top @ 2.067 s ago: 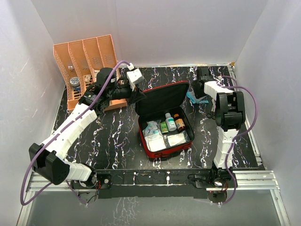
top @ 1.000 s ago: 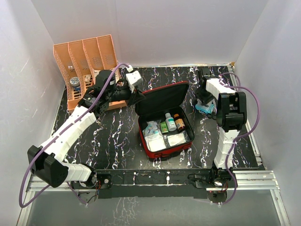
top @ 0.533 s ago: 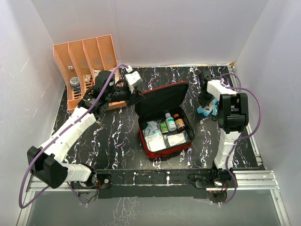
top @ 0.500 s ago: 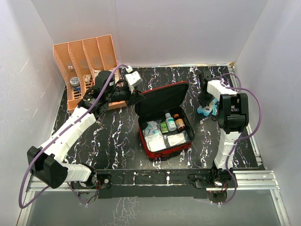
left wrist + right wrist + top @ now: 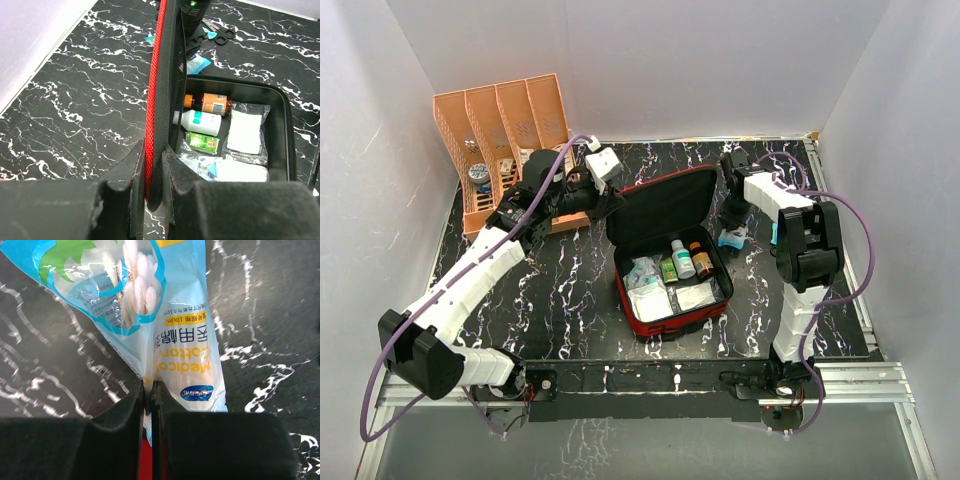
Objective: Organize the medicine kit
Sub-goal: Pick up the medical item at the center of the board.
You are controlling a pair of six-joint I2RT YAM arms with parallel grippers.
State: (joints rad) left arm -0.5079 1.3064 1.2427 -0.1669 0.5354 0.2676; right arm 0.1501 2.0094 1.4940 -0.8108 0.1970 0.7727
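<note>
The red medicine kit [image 5: 672, 300] lies open mid-table, its black-lined lid [image 5: 665, 208] held upright. Inside are a brown bottle [image 5: 214, 104], a white bottle [image 5: 200, 121], a green box [image 5: 202, 142] and white packets [image 5: 246, 131]. My left gripper [image 5: 610, 205] is shut on the lid's red edge [image 5: 154, 125]. My right gripper [image 5: 731, 232] is shut on a clear blue packet of medical cotton swabs [image 5: 170, 335], held just right of the kit's back corner; the packet [image 5: 731, 240] hangs below it.
An orange slotted rack [image 5: 500, 130] stands at the back left with small items in it. Black scissors [image 5: 217, 31] and a blue packet [image 5: 199, 62] lie on the marble table to the right of the kit. White walls close in on three sides.
My right gripper took the swab packet off the table at the right and carried it left toward the kit. My left gripper stayed on the lid.
</note>
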